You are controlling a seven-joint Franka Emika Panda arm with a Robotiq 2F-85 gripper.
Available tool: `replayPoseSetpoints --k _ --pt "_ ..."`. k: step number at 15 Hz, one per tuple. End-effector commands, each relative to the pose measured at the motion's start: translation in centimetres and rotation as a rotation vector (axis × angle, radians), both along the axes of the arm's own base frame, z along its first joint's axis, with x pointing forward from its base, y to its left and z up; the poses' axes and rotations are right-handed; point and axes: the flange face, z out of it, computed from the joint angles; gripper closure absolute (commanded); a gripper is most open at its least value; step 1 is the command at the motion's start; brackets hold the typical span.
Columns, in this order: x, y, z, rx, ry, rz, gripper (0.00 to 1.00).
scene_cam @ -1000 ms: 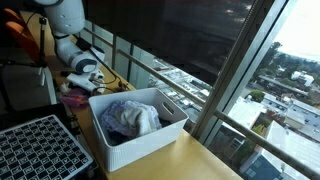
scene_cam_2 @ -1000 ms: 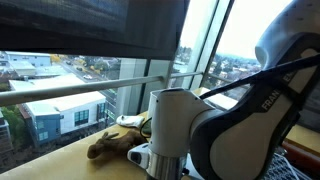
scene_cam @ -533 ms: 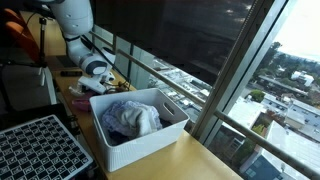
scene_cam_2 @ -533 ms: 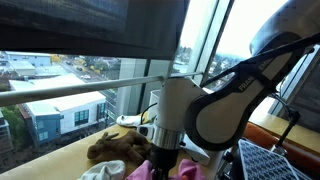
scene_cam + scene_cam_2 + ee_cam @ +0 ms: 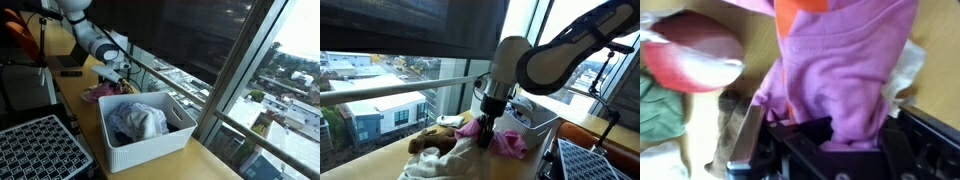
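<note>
Over the last second the hand (image 5: 485, 132) closed from wide to fully clamped on the pink garment (image 5: 508, 143). It also rose from the pile just beside the white bin (image 5: 150, 143), so the grab looks made and the lift started. The garment hangs bunched from the jaws, over the pile on the desk. Wrist view: soft lilac-pink fabric (image 5: 845, 60) with an orange patch, creased and limp. A brown stuffed animal stays in the pile; other clothes (image 5: 138, 120) are in the bin.
</note>
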Motion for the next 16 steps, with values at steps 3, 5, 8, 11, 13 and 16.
replayPoseSetpoints --k 3,5,8,11,13,16 --pt "1.6 -7.1 12.5 -0.004 -0.144 -0.171 1.00" --pt "2.6 -10.6 16.8 0.000 -0.199 -0.241 1.00" --pt "3.6 -16.7 22.8 0.000 -0.268 -0.347 1.00" --pt "4.1 -23.4 28.3 0.006 -0.316 -0.459 1.00" --pt "4.1 -28.0 31.9 0.016 -0.339 -0.528 1.00" --pt "3.9 -33.7 36.8 0.026 -0.362 -0.605 1.00"
